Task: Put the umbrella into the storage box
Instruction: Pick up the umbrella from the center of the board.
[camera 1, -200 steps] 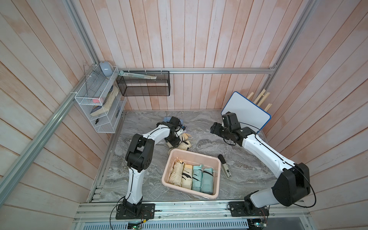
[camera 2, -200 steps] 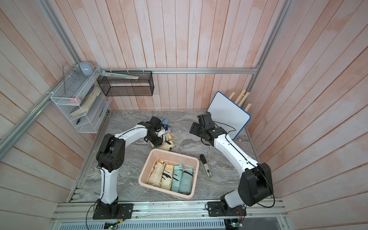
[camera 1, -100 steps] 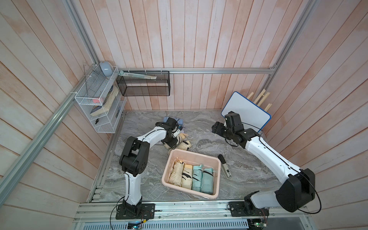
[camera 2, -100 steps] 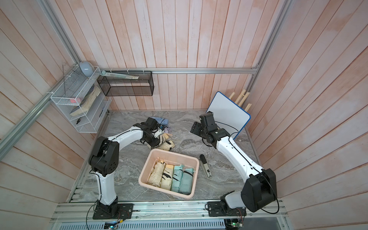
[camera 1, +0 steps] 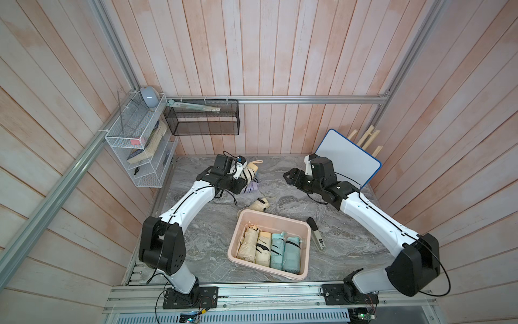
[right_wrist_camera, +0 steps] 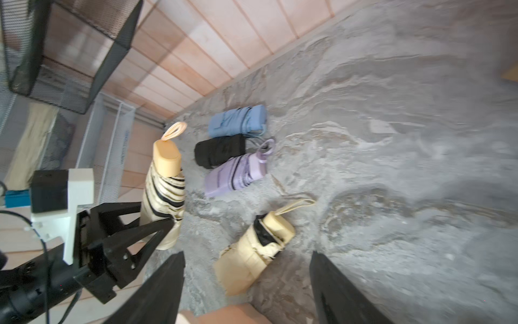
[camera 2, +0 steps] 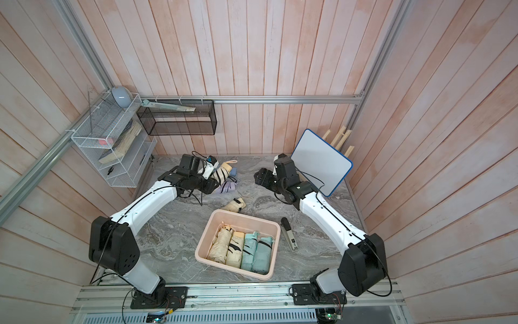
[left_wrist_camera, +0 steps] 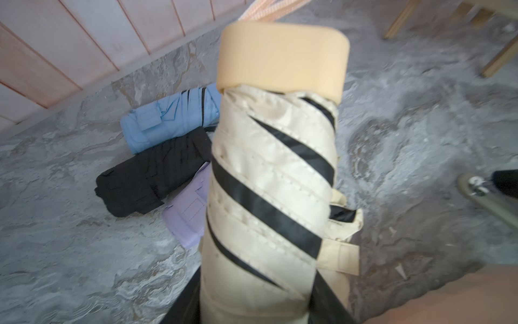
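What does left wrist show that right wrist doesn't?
Only left wrist: wooden sticks. Only right wrist: the open right claw, a yellow umbrella lying flat, the mesh basket. Both: the left claw gripping the striped umbrella, blue umbrella, black umbrella, lilac umbrella.

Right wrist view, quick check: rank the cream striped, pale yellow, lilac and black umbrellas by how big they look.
1. The striped umbrella and the pale yellow umbrella: about alike, both nearest the camera, so unranked.
2. The lilac umbrella.
3. The black umbrella, smallest.
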